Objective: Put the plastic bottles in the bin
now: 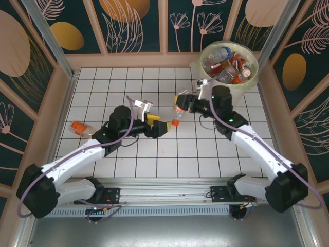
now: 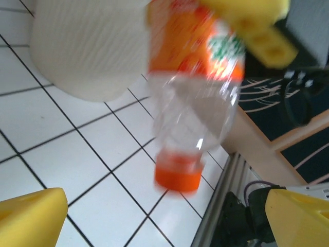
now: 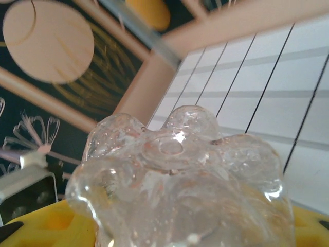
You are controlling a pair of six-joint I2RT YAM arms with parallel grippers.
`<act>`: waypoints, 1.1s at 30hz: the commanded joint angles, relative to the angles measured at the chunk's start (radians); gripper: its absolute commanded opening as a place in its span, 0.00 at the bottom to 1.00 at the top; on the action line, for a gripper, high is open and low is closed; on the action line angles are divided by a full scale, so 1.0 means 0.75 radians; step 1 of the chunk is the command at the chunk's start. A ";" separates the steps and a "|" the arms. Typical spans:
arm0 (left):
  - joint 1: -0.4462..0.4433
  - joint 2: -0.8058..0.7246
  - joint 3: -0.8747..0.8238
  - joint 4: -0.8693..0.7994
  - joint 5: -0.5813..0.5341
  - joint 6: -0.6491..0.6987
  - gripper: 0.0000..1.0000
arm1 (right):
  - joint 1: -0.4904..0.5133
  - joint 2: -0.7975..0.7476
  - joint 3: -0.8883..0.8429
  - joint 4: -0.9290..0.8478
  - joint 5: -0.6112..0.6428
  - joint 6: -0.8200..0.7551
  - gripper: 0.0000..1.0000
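Pinching the bottle (image 1: 178, 110) near its base, your right claw (image 1: 185, 104) should squeeze softly; it looks light and squashy. Your left claw (image 1: 152, 117) is spread wide.

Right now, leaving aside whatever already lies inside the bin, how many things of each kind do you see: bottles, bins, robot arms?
Bottles outside the bin: 2 (held bottle, gripped by the right arm; lying bottle, on the tiles at far left)
Bin: 1
Robot arms: 2 (right arm and left arm)
Total: 5
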 commanded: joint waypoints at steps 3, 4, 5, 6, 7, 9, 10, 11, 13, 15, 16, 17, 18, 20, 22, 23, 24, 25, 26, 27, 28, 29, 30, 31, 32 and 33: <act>-0.006 -0.184 0.107 -0.411 -0.300 0.200 0.99 | -0.063 -0.142 0.252 -0.287 0.343 -0.295 0.49; -0.006 -0.214 0.116 -0.464 -0.337 0.220 0.99 | -0.080 -0.151 0.296 -0.315 0.397 -0.335 0.49; -0.007 -0.244 0.128 -0.514 -0.373 0.233 0.99 | -0.096 -0.154 0.345 -0.341 0.454 -0.378 0.49; -0.006 -0.269 0.136 -0.552 -0.397 0.250 0.99 | -0.113 -0.150 0.389 -0.366 0.504 -0.409 0.49; -0.007 -0.296 0.144 -0.591 -0.416 0.266 0.99 | -0.133 -0.141 0.440 -0.394 0.556 -0.445 0.50; -0.007 -0.344 0.161 -0.660 -0.459 0.292 0.99 | -0.179 -0.109 0.539 -0.440 0.632 -0.501 0.49; -0.006 -0.369 0.165 -0.689 -0.480 0.305 0.99 | -0.208 -0.089 0.584 -0.460 0.685 -0.519 0.49; -0.007 -0.391 0.167 -0.711 -0.500 0.316 0.99 | -0.234 -0.066 0.626 -0.475 0.723 -0.540 0.49; -0.006 -0.433 0.159 -0.737 -0.534 0.334 0.99 | -0.305 -0.014 0.697 -0.496 0.763 -0.555 0.49; -0.006 -0.462 0.143 -0.755 -0.560 0.339 0.99 | -0.367 0.057 0.759 -0.512 0.778 -0.593 0.49; -0.007 -0.473 0.137 -0.764 -0.573 0.340 0.99 | -0.396 0.100 0.798 -0.526 0.788 -0.615 0.49; -0.007 -0.482 0.129 -0.771 -0.585 0.338 0.99 | -0.422 0.142 0.834 -0.540 0.798 -0.640 0.49; -0.006 -0.487 0.123 -0.778 -0.589 0.336 0.99 | -0.442 0.176 0.864 -0.553 0.805 -0.656 0.49; -0.006 -0.497 0.106 -0.785 -0.596 0.325 0.99 | -0.486 0.244 0.921 -0.572 0.810 -0.691 0.49; -0.006 -0.505 0.087 -0.781 -0.596 0.304 0.99 | -0.517 0.283 0.944 -0.558 0.817 -0.719 0.49; -0.007 -0.509 0.080 -0.779 -0.595 0.293 0.99 | -0.535 0.306 0.958 -0.550 0.814 -0.742 0.49; -0.006 -0.511 0.073 -0.777 -0.592 0.285 0.99 | -0.550 0.328 0.978 -0.548 0.816 -0.760 0.50; -0.006 -0.511 0.068 -0.777 -0.587 0.275 0.99 | -0.569 0.361 1.012 -0.552 0.824 -0.782 0.49; -0.006 -0.511 0.062 -0.773 -0.589 0.269 0.99 | -0.587 0.395 1.050 -0.564 0.831 -0.810 0.49; -0.006 -0.511 0.058 -0.771 -0.591 0.262 0.99 | -0.597 0.425 1.086 -0.577 0.843 -0.835 0.49; -0.006 -0.508 0.054 -0.773 -0.593 0.259 0.99 | -0.607 0.458 1.119 -0.586 0.862 -0.862 0.49; -0.007 -0.504 0.052 -0.774 -0.592 0.256 0.99 | -0.618 0.484 1.139 -0.583 0.882 -0.883 0.49; -0.007 -0.501 0.048 -0.773 -0.592 0.252 0.99 | -0.627 0.500 1.143 -0.572 0.889 -0.897 0.49; -0.007 -0.497 0.044 -0.771 -0.592 0.247 0.99 | -0.638 0.518 1.142 -0.555 0.892 -0.907 0.50; -0.006 -0.494 0.041 -0.767 -0.586 0.243 0.99 | -0.651 0.534 1.143 -0.538 0.887 -0.911 0.49; -0.007 -0.490 0.037 -0.760 -0.584 0.240 0.99 | -0.659 0.553 1.144 -0.528 0.884 -0.920 0.50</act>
